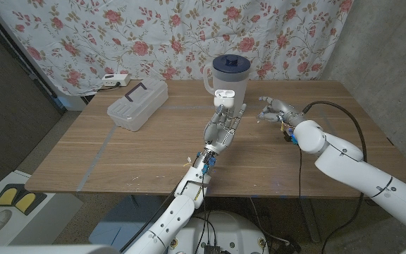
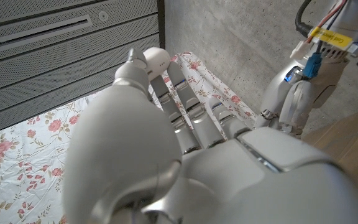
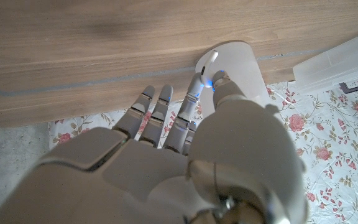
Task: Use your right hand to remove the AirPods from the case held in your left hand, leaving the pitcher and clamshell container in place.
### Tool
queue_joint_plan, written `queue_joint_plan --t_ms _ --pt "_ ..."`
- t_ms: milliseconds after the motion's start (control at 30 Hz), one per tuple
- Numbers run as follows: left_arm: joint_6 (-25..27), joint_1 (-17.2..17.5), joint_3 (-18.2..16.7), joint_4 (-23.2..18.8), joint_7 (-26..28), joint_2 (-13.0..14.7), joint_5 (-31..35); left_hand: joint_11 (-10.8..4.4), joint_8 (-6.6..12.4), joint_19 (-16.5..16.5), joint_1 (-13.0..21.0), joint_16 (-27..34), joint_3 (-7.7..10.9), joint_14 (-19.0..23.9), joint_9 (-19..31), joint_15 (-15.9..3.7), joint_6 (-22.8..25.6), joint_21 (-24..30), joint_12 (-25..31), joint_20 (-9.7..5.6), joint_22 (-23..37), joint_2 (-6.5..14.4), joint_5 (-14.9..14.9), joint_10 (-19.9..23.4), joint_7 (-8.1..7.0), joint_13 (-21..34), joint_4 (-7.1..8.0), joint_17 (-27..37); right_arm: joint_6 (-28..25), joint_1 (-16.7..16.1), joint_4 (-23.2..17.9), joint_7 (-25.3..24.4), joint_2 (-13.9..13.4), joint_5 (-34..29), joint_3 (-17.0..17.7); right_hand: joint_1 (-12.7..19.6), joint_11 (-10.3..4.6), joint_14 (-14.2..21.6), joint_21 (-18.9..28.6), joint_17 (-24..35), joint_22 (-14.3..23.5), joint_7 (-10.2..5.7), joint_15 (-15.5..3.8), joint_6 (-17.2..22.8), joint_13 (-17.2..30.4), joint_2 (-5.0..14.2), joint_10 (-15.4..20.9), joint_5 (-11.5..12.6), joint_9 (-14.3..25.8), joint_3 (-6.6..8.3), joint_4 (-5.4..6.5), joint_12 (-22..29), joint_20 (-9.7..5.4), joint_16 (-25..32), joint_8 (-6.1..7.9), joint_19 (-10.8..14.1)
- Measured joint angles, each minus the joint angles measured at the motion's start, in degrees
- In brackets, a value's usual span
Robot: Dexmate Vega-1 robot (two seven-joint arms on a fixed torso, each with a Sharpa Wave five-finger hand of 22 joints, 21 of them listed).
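1. The left hand stands upright at table centre, fingers closed round the AirPods case so its open top faces up and is reachable.
2. The right hand hovers at 3 o'clock of the case, clear of it; the right wrist view shows a white earbud pinched at its fingertips (apparently just lifted out).
3. The pitcher stands at 12 o'clock behind the case, the clamshell container at 9 o'clock, both apart from the hands.
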Motion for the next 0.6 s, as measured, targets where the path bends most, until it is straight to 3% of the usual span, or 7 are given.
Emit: queue_joint_plan --t_ms 600 --pt "-0.4 0.5 0.0 -1.6 1.2 0.9 0.3 -0.08 0.00 0.0 0.0 -0.1 -0.03 0.0 -0.2 0.00 0.0 0.0 -0.1 0.00 0.0 0.0 0.3 0.1 0.00 0.0 0.01 0.1 -0.3 0.7 3.3 0.6 1.1 -1.0 -1.9 0.4 0.00 0.0 0.0 0.3 0.0 0.01 0.00 0.6 -0.3 0.24 0.0 -0.5 0.0 -0.48 -0.16 0.5 0.00 0.0 0.00 0.0"
